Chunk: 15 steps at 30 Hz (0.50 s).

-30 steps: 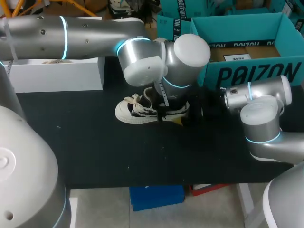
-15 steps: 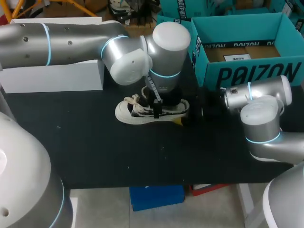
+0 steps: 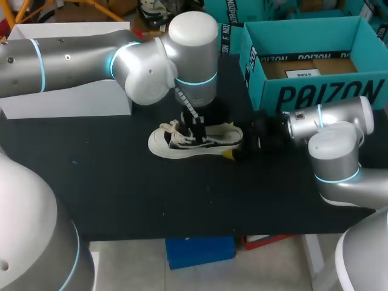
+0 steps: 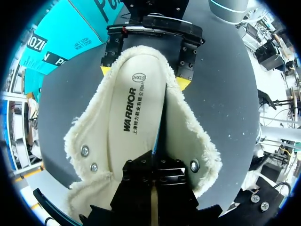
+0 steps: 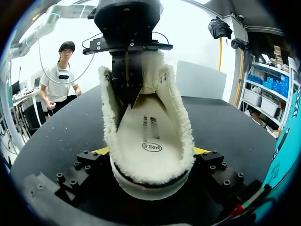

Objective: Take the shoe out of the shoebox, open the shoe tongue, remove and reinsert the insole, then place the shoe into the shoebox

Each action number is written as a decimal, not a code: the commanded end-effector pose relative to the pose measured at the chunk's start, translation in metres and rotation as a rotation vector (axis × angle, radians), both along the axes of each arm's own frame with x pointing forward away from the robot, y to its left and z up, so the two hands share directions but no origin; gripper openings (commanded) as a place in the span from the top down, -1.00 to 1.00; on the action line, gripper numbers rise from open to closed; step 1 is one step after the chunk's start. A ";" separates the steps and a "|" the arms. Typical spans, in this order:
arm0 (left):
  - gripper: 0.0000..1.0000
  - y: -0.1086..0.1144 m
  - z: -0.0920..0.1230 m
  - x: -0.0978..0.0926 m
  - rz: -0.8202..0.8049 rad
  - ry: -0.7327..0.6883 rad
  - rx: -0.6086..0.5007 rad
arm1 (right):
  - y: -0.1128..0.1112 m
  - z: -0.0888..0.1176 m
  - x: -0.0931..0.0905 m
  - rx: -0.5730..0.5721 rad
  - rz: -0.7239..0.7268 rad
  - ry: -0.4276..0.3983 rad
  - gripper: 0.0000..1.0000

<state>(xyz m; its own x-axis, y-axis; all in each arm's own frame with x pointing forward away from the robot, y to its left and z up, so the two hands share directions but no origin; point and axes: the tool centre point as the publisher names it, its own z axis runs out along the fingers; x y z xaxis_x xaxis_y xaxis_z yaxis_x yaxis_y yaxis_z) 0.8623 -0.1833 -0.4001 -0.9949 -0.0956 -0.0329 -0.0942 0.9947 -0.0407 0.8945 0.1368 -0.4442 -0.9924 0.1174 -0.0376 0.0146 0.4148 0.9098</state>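
well inside the table (image 3: pixel 121 182) edges, right tool (image 5: pixel 150 151) clamps the shoe (image 3: pixel 182 140) heel.

Three cameras: one high, and two wrist cameras facing each other across the shoe (image 3: pixel 194 140).
The head view looks down from above and behind on the whole table (image 3: pixel 121 194) and shoebox (image 3: pixel 315 66). The left wrist view peers down into the shoe at close range past the left gripper (image 4: pixel 153 187). The right wrist view looks low along the table from the heel, past the right gripper (image 5: pixel 150 151). Both share the insole (image 4: pixel 134 117).
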 end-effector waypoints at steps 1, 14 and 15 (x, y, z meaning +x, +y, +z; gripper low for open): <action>1.00 0.001 0.010 -0.004 -0.004 -0.008 -0.032 | 0.001 -0.001 0.001 -0.001 0.000 0.002 1.00; 1.00 -0.003 0.020 -0.003 0.003 -0.009 -0.063 | 0.001 -0.001 0.001 -0.001 0.000 0.002 1.00; 1.00 -0.003 0.021 -0.003 0.004 -0.011 -0.065 | 0.001 -0.001 0.001 -0.001 0.000 0.002 1.00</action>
<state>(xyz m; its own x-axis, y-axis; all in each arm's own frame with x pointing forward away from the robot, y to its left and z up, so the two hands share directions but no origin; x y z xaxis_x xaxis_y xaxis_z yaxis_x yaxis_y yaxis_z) 0.8609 -0.1874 -0.3825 -0.9939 -0.1042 -0.0359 -0.1003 0.9902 -0.0973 0.8943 0.1366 -0.4440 -0.9925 0.1165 -0.0378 0.0140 0.4147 0.9099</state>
